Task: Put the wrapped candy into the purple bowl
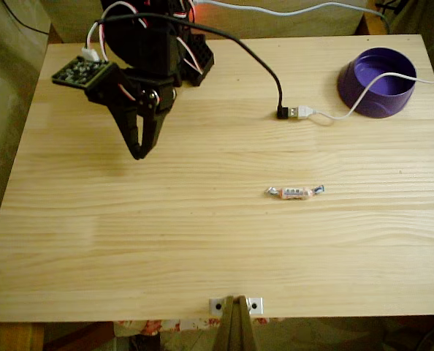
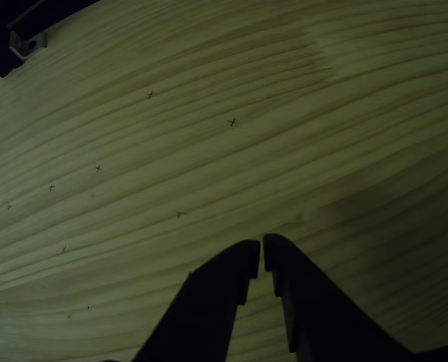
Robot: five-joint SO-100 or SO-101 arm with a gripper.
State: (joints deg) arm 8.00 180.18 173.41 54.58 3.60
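Note:
The wrapped candy lies on the wooden table right of the middle, a small pale piece with twisted silvery ends. The purple bowl stands at the far right corner, with a white cable draped over its rim. My black gripper hangs over the table's left half, well left of the candy and far from the bowl, fingers pointing down. In the other view the gripper has its fingertips together over bare wood, with nothing between them.
A black cable joins a silver USB plug with a white cable between the arm and the bowl. A metal bracket sits at the table's front edge. The arm's base stands at the back left.

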